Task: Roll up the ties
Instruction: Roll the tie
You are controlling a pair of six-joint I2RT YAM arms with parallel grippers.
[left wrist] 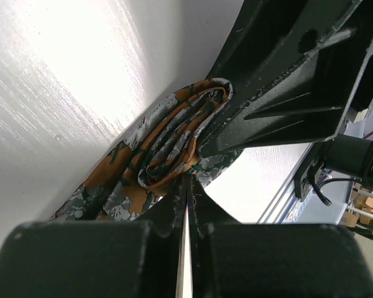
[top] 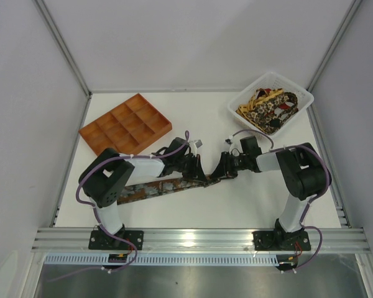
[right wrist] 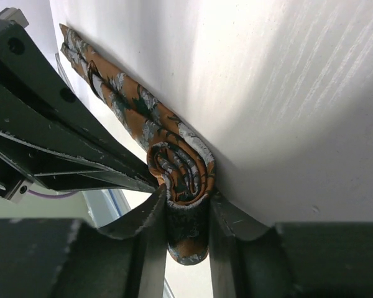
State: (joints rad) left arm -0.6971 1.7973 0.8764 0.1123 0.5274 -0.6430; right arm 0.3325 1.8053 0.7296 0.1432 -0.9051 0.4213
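Right jaws clasp the rolled tie [right wrist: 181, 167] (left jaws pinched together).

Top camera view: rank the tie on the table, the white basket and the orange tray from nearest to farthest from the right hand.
1. The tie, mid-table, gripped at its rolled end by the right hand.
2. The white basket, at the back right.
3. The orange tray, at the back left.

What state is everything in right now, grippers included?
tie on table: partly rolled, roll at one end.
left gripper: shut, tips at roll.
right gripper: shut on roll.
basket ties: unrolled heap.
orange tray: empty.
white basket: holding ties.
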